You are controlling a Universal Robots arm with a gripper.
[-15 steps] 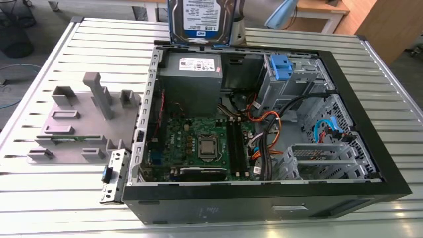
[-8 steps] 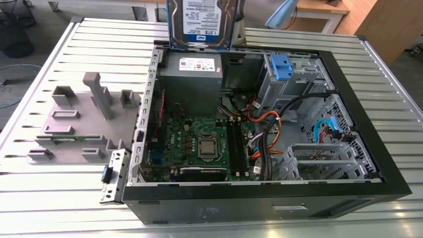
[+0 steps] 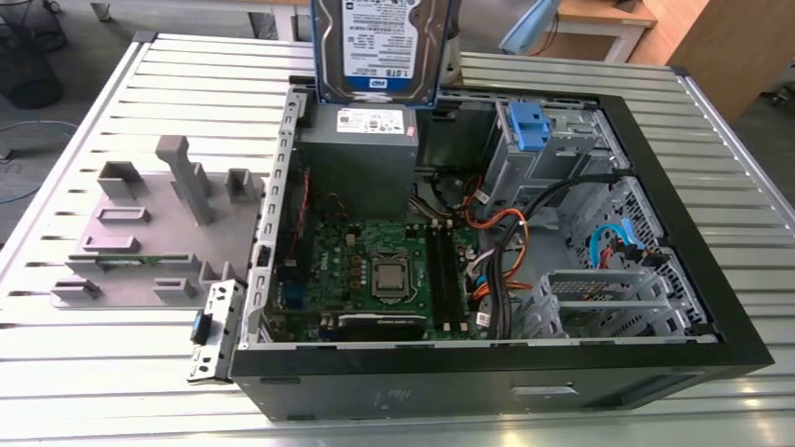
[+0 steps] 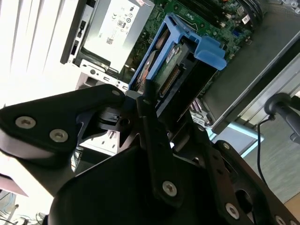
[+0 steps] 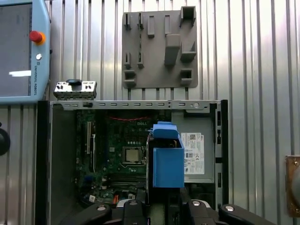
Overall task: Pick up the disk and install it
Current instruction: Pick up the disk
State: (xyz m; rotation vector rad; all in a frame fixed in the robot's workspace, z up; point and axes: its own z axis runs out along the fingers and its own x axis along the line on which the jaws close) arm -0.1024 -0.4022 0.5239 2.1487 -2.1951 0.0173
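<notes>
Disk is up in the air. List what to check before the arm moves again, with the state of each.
1. Grip: ok. The tool is shut on one end of the disk.
2. Carrier: ok. The blue carrier frames the disk along its sides.
3. Clearance: ok. In the exterior view the disk hangs upright above the open computer case.
4. Slot: cannot tell. The inside of the drive cage behind the blue latch is hidden.
5. Cables: cannot tell. An orange and black bundle lies by the cage's foot, and it is unclear whether it crosses the path.
</notes>
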